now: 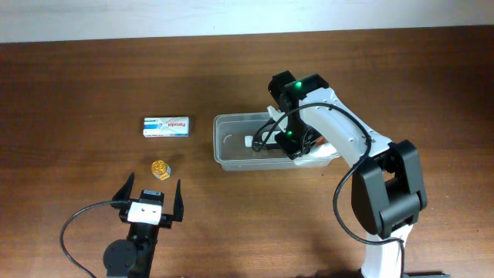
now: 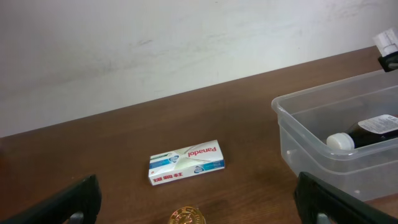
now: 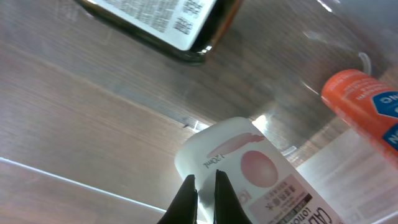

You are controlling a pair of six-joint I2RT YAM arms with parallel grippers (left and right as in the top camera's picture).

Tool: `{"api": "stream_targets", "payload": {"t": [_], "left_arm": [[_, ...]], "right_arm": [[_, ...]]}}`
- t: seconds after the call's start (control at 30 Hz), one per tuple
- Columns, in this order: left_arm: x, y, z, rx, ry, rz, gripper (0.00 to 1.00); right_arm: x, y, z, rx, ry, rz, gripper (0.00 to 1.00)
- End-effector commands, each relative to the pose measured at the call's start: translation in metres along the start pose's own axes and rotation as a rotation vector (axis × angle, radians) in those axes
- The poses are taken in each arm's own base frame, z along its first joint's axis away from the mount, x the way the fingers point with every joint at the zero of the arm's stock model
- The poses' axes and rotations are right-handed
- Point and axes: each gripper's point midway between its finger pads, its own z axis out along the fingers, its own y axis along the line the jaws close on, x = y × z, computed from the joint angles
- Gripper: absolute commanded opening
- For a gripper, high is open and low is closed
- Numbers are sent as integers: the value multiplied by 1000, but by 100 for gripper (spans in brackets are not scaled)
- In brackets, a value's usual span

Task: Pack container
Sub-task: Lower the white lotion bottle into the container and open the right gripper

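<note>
- Clear plastic, the container (image 1: 231,116) sits on the brown wooden table (image 1: 77,85), a little right of centre in the overhead view, with its long side running left to right.
- Inside it a dark bottle (image 2: 373,129) lies on its side, and its white cap (image 2: 339,141) points toward the container's left end.
- A white lotion bottle (image 3: 249,168) with a round pink mark on its label also lies in the container. An orange tube (image 3: 364,102) with a blue patch lies just beside it, toward the right end.
- The right gripper (image 3: 203,186) is lowered inside the container from the far right side of the table. Its two fingers are pressed together with nothing between them.
- The tips of the right gripper sit right at the rounded end of the white lotion bottle. Whether they touch it cannot be told.
- The left gripper (image 1: 151,193) is near the front edge of the table, well apart from the container. Its jaws are spread wide and nothing is between them.
- A white and blue Panadol box (image 1: 166,127) lies flat on the table to the left of the container, near it but not touching.
- A small gold round thing (image 1: 160,167) sits on the table between the Panadol box and the left gripper. It has a patterned top and a short side below it.
</note>
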Motion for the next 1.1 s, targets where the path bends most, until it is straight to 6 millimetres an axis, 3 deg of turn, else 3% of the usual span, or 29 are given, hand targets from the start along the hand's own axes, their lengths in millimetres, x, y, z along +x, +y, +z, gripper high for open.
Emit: {"api": "stream_targets", "payload": {"t": [0.0,0.47,0.57,1.07], "left_arm": [[1,-4,0,18,-2,16,99],[1,-4,0,18,-2,16,99],[1,-4,0,18,-2,16,99],[1,-4,0,18,-2,16,99]], "right_arm": [[6,-13,8,28,34,30,4],[5,-17,8,34,30,37,4],[7,-29,7,106,39,62,4],[9,-38,5,164,43,101,4]]}}
